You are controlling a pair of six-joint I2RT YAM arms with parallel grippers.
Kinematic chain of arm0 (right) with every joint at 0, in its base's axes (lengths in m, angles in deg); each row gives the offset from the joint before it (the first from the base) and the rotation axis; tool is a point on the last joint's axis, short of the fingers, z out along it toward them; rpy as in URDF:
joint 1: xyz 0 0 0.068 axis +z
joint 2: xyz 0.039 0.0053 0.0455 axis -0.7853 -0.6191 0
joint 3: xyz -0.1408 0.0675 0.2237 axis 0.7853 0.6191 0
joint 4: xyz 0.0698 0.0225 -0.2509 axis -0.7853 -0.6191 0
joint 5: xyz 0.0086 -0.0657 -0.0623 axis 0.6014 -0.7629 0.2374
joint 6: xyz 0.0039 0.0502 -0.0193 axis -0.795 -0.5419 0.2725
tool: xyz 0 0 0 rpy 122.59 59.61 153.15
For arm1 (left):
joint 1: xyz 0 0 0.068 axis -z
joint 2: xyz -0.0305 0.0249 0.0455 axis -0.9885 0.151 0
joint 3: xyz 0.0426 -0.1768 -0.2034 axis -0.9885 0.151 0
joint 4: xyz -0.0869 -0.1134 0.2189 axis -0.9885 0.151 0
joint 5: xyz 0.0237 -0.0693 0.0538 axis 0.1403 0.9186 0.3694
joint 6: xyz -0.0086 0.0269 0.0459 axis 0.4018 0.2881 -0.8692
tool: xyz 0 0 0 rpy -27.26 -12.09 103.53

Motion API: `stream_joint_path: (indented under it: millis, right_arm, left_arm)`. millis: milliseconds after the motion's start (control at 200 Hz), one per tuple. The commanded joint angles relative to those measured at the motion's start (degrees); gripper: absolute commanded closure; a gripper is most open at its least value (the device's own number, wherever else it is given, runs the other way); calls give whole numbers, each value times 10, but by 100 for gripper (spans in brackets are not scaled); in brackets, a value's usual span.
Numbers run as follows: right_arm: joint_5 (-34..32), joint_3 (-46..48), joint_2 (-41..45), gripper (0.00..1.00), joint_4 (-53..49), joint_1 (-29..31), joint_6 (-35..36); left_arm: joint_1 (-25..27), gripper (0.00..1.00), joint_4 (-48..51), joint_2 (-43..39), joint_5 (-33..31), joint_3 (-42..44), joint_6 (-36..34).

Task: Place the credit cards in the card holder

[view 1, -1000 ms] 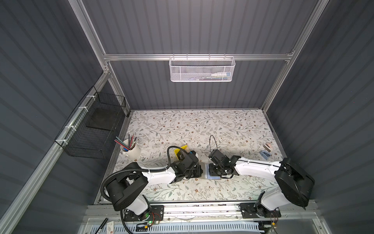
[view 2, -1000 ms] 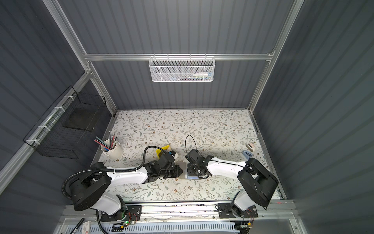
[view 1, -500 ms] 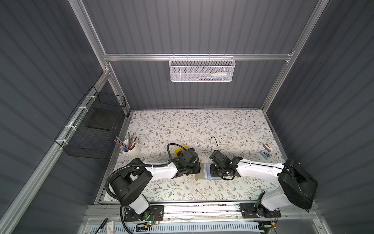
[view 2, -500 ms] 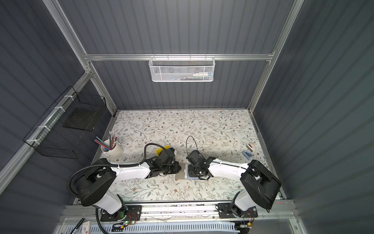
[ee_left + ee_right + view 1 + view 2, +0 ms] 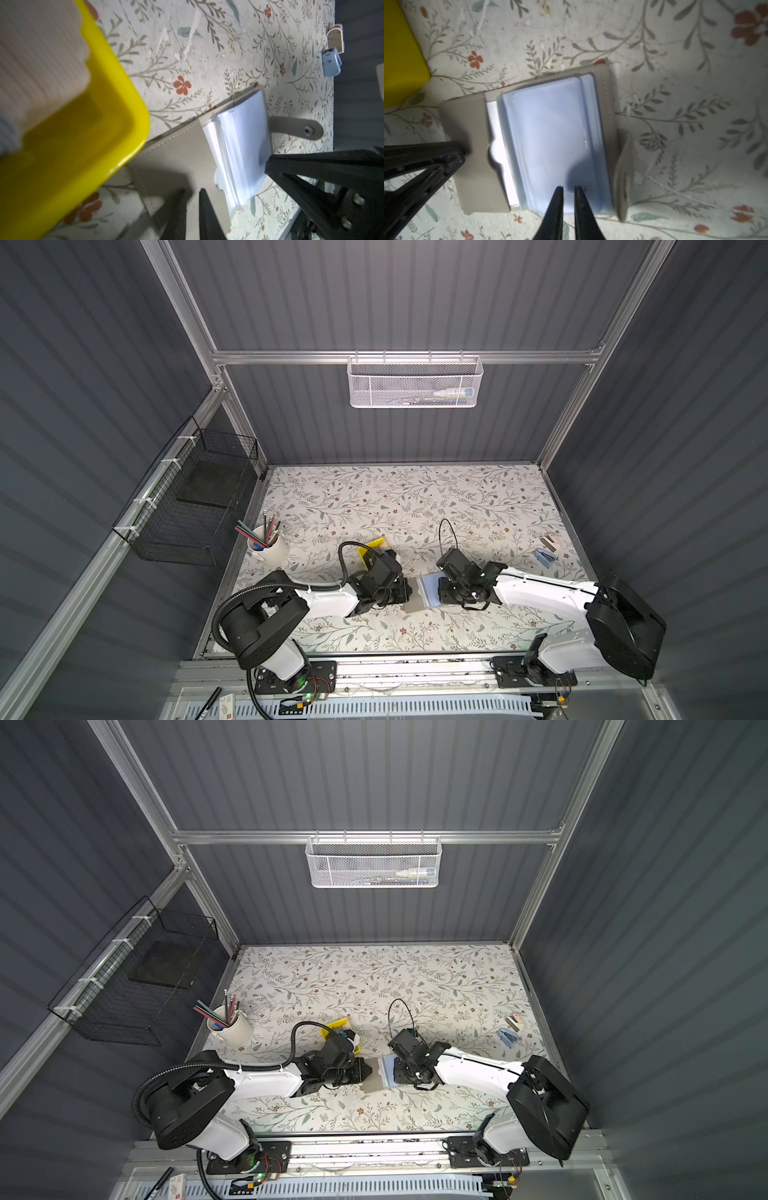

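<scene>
Half hiding the cards (image 5: pixel 369 560), seemingly in the tray (image 5: pixel 376 541), under the left arm. Pressing the left gripper (image 5: pixel 192 192), jaws nearly together, empty, at the grey cover of the holder (image 5: pixel 471 128), lying open near the tabletop's front edge; holding the right gripper (image 5: pixel 569 193), likewise, over the sleeves (image 5: pixel 550 135). Expecting stiff, slick, light cards: pinching a short edge.
</scene>
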Motion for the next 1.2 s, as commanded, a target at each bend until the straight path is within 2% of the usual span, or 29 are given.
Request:
stream_joint_path:
  millis: [0,250,520,916,1196]
  right_arm:
    - [-15,11,-13,85,-23,-1,-10]
    - [-16,-3,14,85,-34,0,6]
    - [37,-8,27,84,23,10,32]
    - [25,-17,-28,84,6,21,15]
    - [9,-26,9,84,-7,22,15]
  left_arm:
    - [4,85,9,7,-6,10,13]
    - [5,85,30,-3,-21,7,-6]
    - [4,85,38,2,-19,-9,-17]
    - [5,84,41,16,-21,-29,-35]
    - [5,84,43,29,-21,-47,-45]
